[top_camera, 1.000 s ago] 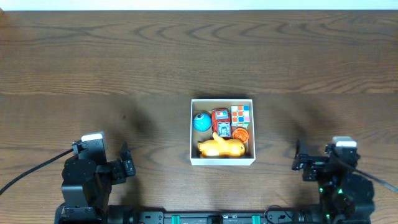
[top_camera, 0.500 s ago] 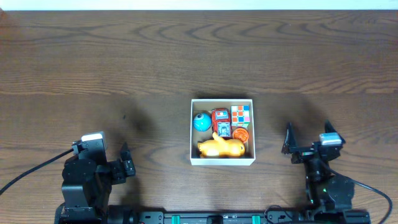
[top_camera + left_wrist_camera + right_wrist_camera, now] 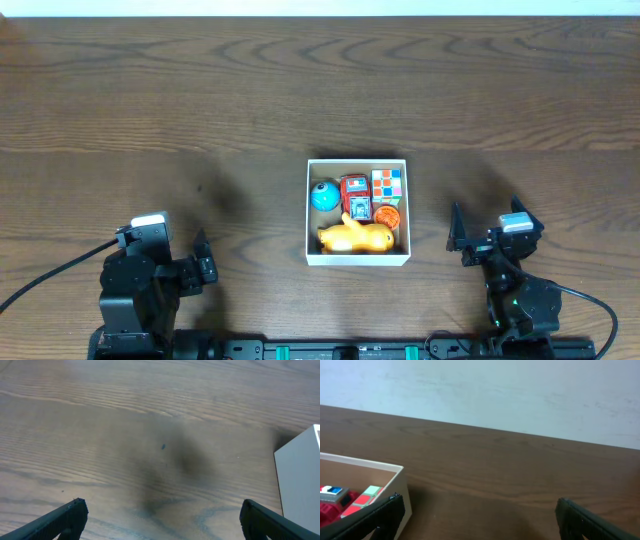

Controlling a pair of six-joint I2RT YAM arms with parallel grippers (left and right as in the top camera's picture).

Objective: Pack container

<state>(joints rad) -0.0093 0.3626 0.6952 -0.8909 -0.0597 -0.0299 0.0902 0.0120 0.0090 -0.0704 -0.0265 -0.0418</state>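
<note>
Right gripper [image 3: 477,510] wide open, empty, same as left gripper [image 3: 162,510]; looks packed, so back off without clipping container [image 3: 357,259] wall.

White container [image 3: 357,260], yellow toy [image 3: 355,236]

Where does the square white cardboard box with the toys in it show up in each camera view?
Overhead: the square white cardboard box sits near the centre, slightly below the middle.
Left wrist: only one of its white outer walls shows, at the right edge.
Right wrist: one corner fills the lower left, with the inside visible.
Shared landmark: the multicoloured puzzle cube links the overhead and right wrist views. The left wrist view shares only the box's white outer wall and the brown wooden table.
</note>
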